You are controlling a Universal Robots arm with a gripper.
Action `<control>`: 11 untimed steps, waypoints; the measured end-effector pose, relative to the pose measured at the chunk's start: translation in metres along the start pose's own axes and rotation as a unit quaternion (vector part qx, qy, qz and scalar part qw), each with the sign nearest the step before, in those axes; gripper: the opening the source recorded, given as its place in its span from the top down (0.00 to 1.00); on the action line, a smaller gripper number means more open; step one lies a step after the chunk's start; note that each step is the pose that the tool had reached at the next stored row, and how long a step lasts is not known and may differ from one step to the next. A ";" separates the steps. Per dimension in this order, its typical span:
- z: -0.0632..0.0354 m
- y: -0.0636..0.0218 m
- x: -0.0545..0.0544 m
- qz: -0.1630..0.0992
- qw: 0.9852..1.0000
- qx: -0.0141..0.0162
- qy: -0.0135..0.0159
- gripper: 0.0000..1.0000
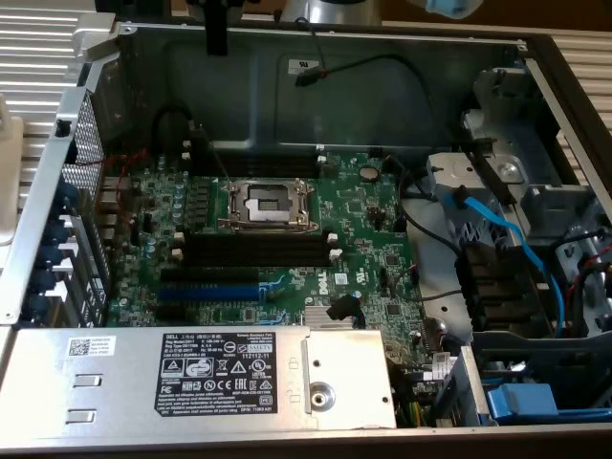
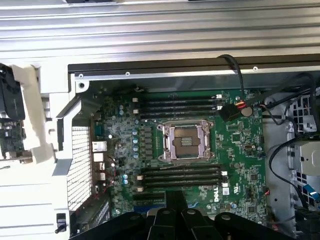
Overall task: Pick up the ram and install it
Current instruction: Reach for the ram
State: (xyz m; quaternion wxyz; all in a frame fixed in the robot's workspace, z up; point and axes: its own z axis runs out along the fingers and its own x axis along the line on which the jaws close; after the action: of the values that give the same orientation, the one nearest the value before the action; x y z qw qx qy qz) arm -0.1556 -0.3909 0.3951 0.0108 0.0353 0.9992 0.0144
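Note:
My gripper [image 2: 175, 202] hangs high over the open computer case, its black fingers shut together with nothing seen between them. Below it lies the green motherboard [image 2: 240, 135] with two banks of long black slots [image 2: 180, 175], all of them bare. The same slots [image 1: 253, 251] sit behind and in front of the CPU socket [image 1: 268, 203] in the exterior view. A dark-green board piece [image 2: 9, 135] that may be the ram rests outside the case by a white holder [image 2: 30, 115], cut off by the frame edge.
Part of the arm [image 1: 330, 10] shows above the case's far wall. A blue slot [image 1: 208, 292] lies beside the silver power supply [image 1: 229, 378]. Black and blue cables [image 1: 478, 225] crowd the drive bay at the exterior view's right. A black cable [image 1: 382, 67] hangs along the far wall.

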 end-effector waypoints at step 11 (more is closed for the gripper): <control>-0.0052 -0.0032 0.054 0.000 1.000 0.000 0.000 0.90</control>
State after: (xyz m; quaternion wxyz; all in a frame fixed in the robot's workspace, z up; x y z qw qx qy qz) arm -0.2102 -0.3904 0.3990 0.0109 0.0353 0.9992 0.0147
